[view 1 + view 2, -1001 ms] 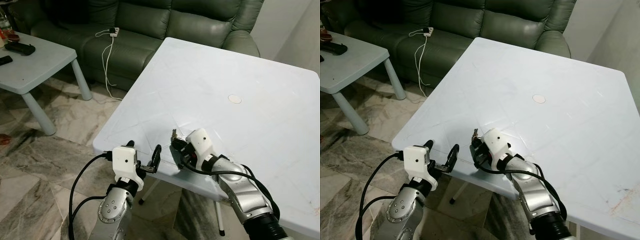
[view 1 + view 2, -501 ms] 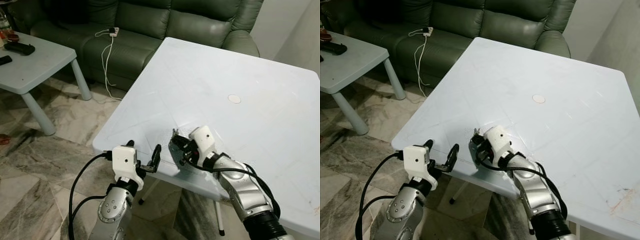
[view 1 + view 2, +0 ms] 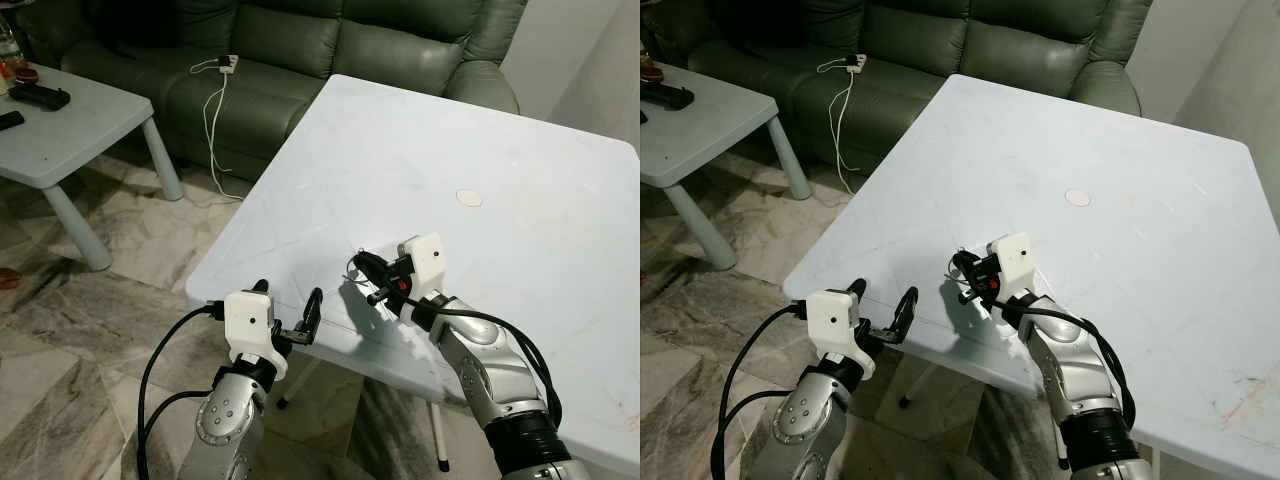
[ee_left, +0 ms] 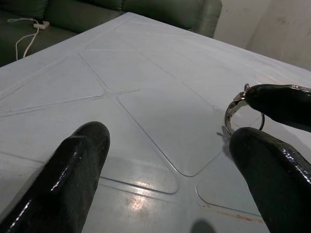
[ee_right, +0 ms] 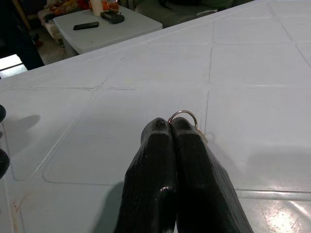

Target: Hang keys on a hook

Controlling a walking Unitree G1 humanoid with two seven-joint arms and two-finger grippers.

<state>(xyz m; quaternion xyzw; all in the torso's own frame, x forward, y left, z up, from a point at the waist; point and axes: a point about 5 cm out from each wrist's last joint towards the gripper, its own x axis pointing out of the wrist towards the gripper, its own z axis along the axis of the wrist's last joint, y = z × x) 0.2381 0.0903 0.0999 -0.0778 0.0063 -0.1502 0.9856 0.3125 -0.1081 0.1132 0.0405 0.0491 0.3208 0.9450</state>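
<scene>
Two arms up: right gripper (image 3: 368, 279) fingers pinching keys (image 5: 184, 117) above white table (image 3: 500, 150); left gripper (image 3: 288, 315) fingers spread.

- The worktop (image 3: 520, 140) lies open across its far and right parts; a small round disc (image 3: 468, 198) is the 1 thing lying out there.
- The right tool (image 3: 368, 279) hangs just above the worktop near its front edge, its 2 fingers pressed together on the keys (image 5: 184, 116), so it blocks that stretch.
- The left tool (image 3: 288, 312) sits at the front edge with its 2 fingers spread, close beside the right tool; the gap between them is narrow.
- Left of the worktop, open floor (image 3: 150, 250) runs to a low side table (image 3: 70, 130).
- A green sofa (image 3: 300, 50) stands against the worktop's far corner, with a white cable (image 3: 212, 110) trailing down it.
</scene>
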